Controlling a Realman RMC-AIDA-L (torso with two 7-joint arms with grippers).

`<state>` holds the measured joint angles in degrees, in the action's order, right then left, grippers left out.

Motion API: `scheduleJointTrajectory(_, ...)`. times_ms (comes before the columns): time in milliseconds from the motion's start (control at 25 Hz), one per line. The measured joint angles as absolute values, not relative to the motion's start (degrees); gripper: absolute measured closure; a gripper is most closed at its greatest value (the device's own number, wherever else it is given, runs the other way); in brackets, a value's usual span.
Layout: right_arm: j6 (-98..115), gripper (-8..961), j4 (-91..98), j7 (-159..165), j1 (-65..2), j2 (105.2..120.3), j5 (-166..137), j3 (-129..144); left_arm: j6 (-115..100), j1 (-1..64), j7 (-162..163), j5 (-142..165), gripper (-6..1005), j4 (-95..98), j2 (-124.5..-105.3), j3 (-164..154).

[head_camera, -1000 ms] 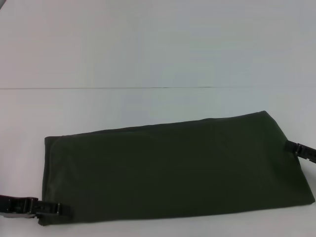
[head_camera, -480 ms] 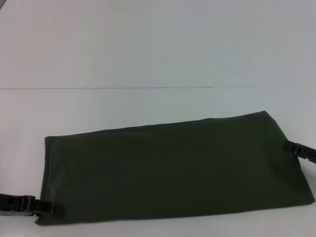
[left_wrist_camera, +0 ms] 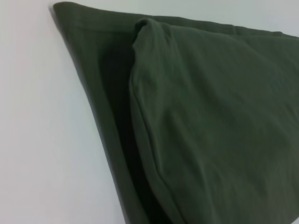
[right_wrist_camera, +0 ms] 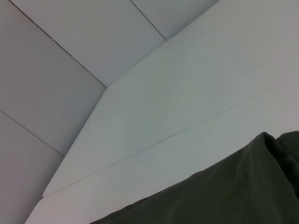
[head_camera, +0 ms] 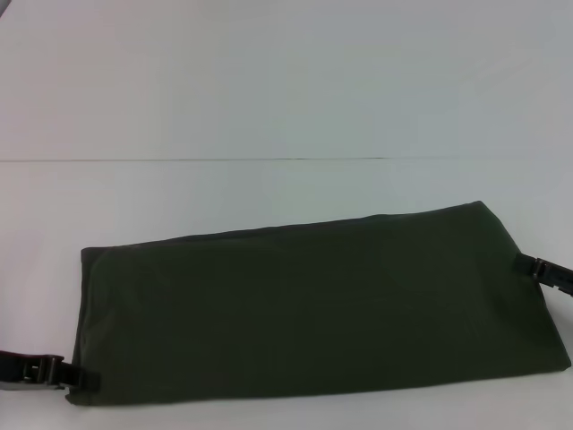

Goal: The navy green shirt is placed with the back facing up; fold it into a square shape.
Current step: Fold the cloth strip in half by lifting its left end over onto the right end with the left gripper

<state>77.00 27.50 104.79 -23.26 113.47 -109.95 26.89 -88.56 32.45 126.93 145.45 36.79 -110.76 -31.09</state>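
The navy green shirt lies on the white table as a long folded band, slanting from near left to far right. My left gripper is low at the band's near left corner, right at the cloth's edge. My right gripper sits against the band's right end, mostly out of frame. The left wrist view shows the shirt close up, with a folded layer lying over a lower one. The right wrist view catches a raised corner of the shirt against the table.
The white table stretches far beyond the shirt, with a thin seam running across it. Grey floor tiles show past the table's edge in the right wrist view.
My left gripper has slid leftward along the near edge, from over the shirt's corner to its very edge. The shirt and right gripper have stayed put.
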Motion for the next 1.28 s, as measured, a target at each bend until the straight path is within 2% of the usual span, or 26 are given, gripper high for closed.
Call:
scheduleJointTrajectory(160, 76.94, 40, 27.73, 104.93, -23.49, 113.47, -110.3, 26.89, -88.58, 32.47, 126.88, 145.46, 857, 36.71, -110.76, -32.13)
scheduleJointTrajectory(360, 77.6, 41, 29.14, 108.52, -24.63, 112.43, -113.45, 27.12, -88.57, 32.62, 126.89, 145.46, 984, 36.67, -110.81, -32.7)
scheduleJointTrajectory(480, 78.68, 41, 33.56, 116.14, -25.68, 111.09, -117.72, 28.35, -88.71, 32.55, 126.9, 145.38, 984, 36.69, -110.79, -32.54)
scheduleJointTrajectory(720, 83.95, 42, 45.94, 137.7, -30.38, 106.85, -132.43, 32.87, -89.25, 32.68, 126.9, 145.26, 984, 36.81, -110.5, -32.44)
scheduleJointTrajectory(800, 85.44, 42, 47.28, 143.08, -32.9, 105.92, -138.82, 33.01, -89.34, 32.83, 126.88, 145.26, 984, 36.83, -110.49, -32.56)
scheduleJointTrajectory(920, 87.17, 42, 47.46, 146.45, -36.92, 105.97, -147.97, 33.01, -89.39, 33.09, 126.84, 145.29, 984, 36.74, -110.43, -32.66)
scheduleJointTrajectory(1080, 87.57, 43, 45.28, 147.55, -40.78, 107.49, -156.73, 34.5, -89.41, 33.3, 126.83, 145.25, 984, 36.73, -110.3, -32.69)
scheduleJointTrajectory(1280, 87.05, 44, 43.44, 147.6, -41.59, 108.23, -158.16, 35.94, -89.47, 33.4, 127.01, 145.39, 984, 36.69, -110.05, -32.59)
